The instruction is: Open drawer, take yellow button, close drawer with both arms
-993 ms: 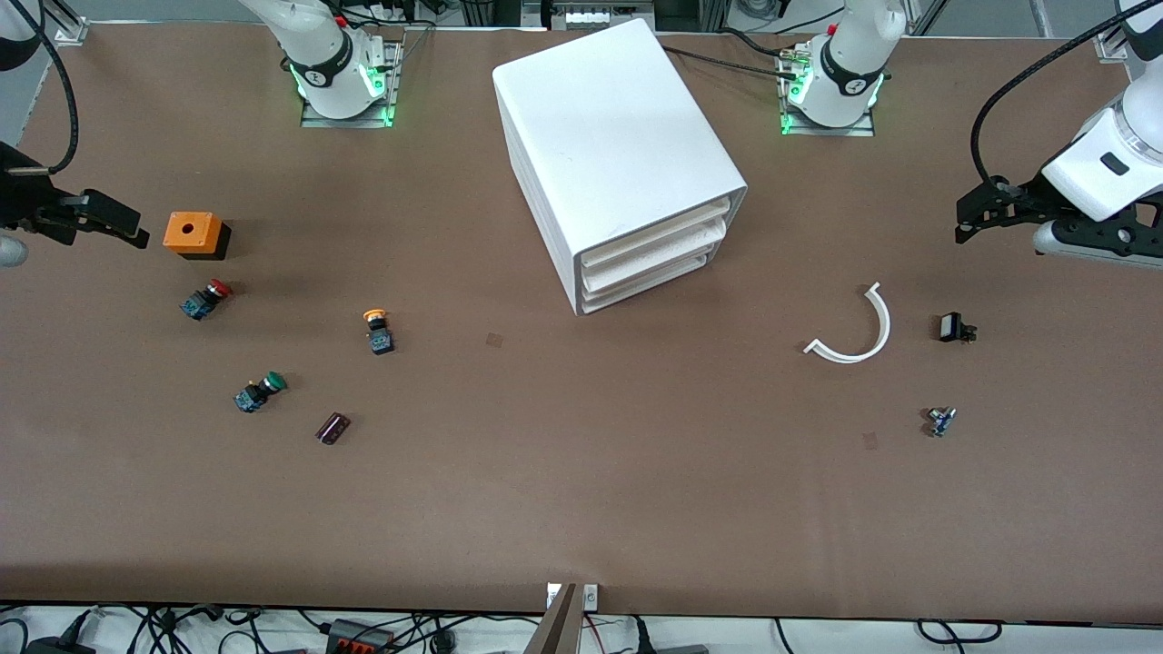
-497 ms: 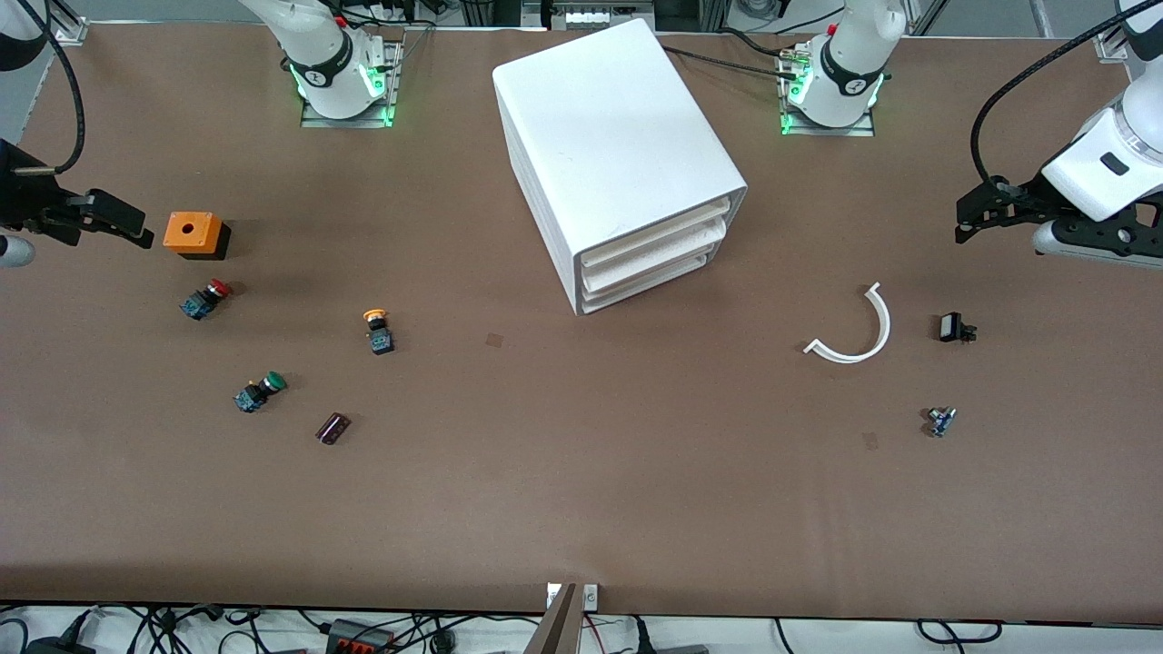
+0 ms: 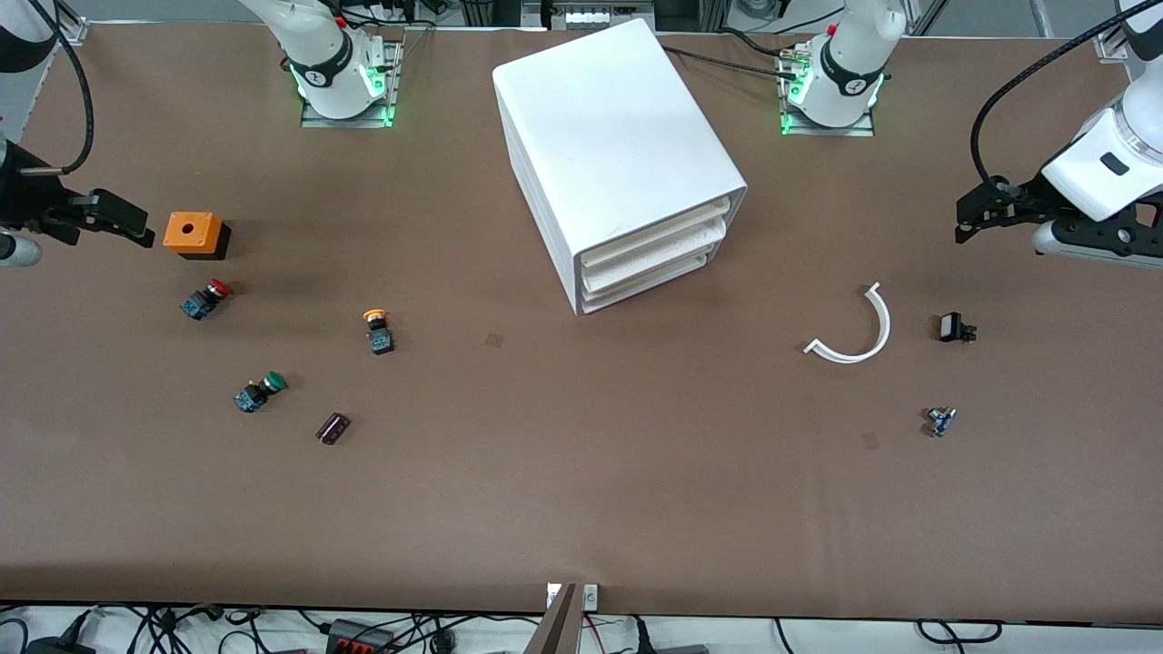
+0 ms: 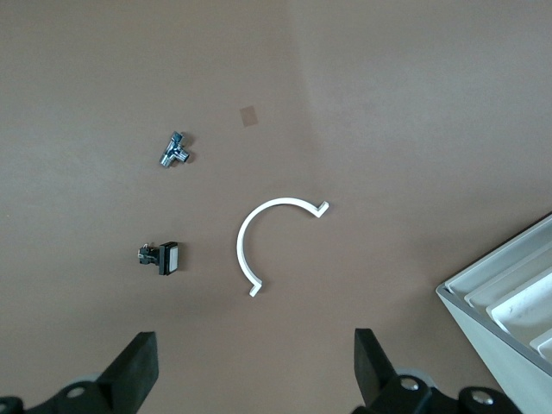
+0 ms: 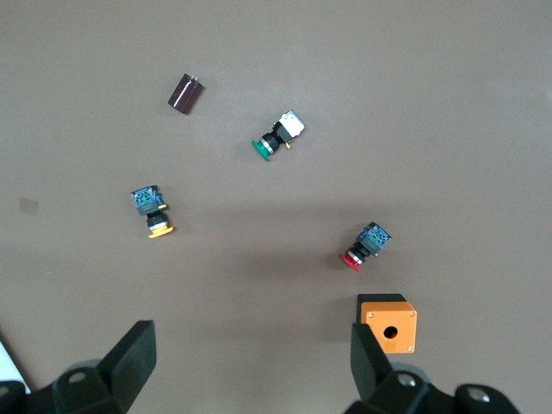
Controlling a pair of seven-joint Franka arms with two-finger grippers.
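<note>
A brown table (image 3: 581,472) carries a white cabinet (image 3: 613,154) between the two arm bases, its three drawers (image 3: 650,259) all pushed in; the button (image 3: 376,331) with the orange-yellow cap lies on the tabletop toward the right arm's end, nearer the front camera than the cabinet. The right gripper (image 3: 109,220) hangs spread and empty just beside an orange box (image 3: 193,233); the left gripper (image 3: 983,211) hangs spread and empty above the left arm's end, near a white curved strip (image 3: 859,331).

The button (image 3: 376,331) lies between the cabinet (image 3: 618,163) and the right arm's end.
</note>
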